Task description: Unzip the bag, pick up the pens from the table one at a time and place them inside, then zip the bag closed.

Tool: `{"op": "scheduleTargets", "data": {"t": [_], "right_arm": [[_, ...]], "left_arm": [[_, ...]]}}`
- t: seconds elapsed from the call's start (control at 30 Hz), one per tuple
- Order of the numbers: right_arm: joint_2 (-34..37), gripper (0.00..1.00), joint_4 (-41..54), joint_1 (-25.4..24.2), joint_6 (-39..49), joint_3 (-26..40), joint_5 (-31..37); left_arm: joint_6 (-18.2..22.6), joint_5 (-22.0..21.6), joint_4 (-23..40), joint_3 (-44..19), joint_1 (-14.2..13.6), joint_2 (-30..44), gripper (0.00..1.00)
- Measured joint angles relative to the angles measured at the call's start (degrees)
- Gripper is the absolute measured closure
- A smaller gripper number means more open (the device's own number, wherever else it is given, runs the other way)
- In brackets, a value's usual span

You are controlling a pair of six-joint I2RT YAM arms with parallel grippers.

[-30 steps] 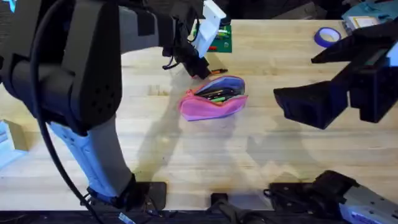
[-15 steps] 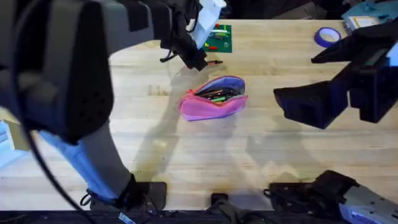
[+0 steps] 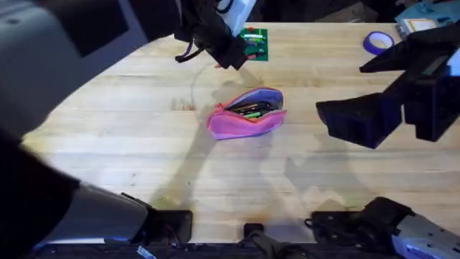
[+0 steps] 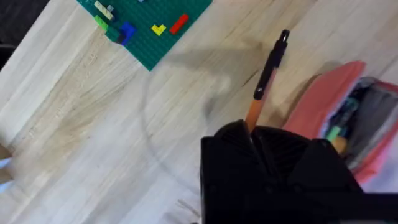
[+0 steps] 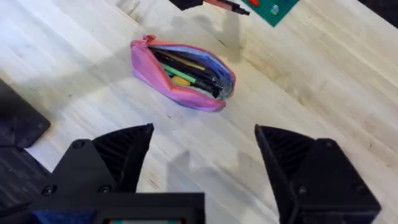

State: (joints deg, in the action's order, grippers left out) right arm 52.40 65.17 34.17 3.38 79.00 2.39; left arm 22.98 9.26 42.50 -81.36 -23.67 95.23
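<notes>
Near the far edge of the table (image 3: 129,144), the left gripper (image 3: 228,56) is hanging in the air with its fingers closed on an orange pen (image 4: 266,78), whose black end is sticking out past the fingertips. From the left wrist camera, the pen is pointing out over bare wood, between a green board (image 4: 146,25) carrying small coloured pieces and the pink bag (image 4: 339,118). That bag (image 3: 246,113) is lying on its side around the middle of the table, on the near side of the left gripper, with its zip open and its lilac lining showing. Several pens (image 5: 186,70) are already resting inside it, dark, green and orange ones among them. Over on the right side, the right gripper (image 5: 204,158) is hovering above the wood with its two black fingers spread wide and nothing between them, and the bag (image 5: 183,74) is sitting well apart from it. A roll of blue tape (image 3: 377,42) is lying near the far right corner.
</notes>
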Motion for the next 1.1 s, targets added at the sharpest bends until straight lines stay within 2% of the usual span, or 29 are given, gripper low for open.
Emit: {"op": "scheduleTargets", "data": {"t": [0.23, 0.33, 0.63, 0.73, 0.97, 1.1], "right_arm": [[-0.02, 0.003, -0.05, 0.00, 0.00, 0.00, 0.00], [-0.02, 0.003, -0.51, 0.00, 0.00, 0.00, 0.00], [-0.02, 0.003, -0.83, 0.00, 0.00, 0.00, 0.00], [-0.02, 0.003, -0.83, 0.00, 0.00, 0.00, 0.00], [-0.02, 0.003, -0.83, 0.00, 0.02, 0.00, 0.00], [0.00, 0.003, -0.94, 0.00, 0.01, 0.00, 0.00]], "left_arm": [[-8.97, -0.12, 4.57, -0.02, -1.94, -4.35, 0.958], [-10.83, 0.07, 6.29, -0.04, -3.37, -4.66, 0.958], [-15.10, 1.33, 10.14, -0.04, -11.00, -4.64, 0.958], [-16.36, 1.43, 10.75, -0.04, -12.76, -4.64, 0.958], [-17.76, 1.39, 11.12, -0.04, -13.55, -4.26, 0.958], [-18.37, 1.37, 11.08, -0.13, -13.55, -1.48, 0.958]]}}
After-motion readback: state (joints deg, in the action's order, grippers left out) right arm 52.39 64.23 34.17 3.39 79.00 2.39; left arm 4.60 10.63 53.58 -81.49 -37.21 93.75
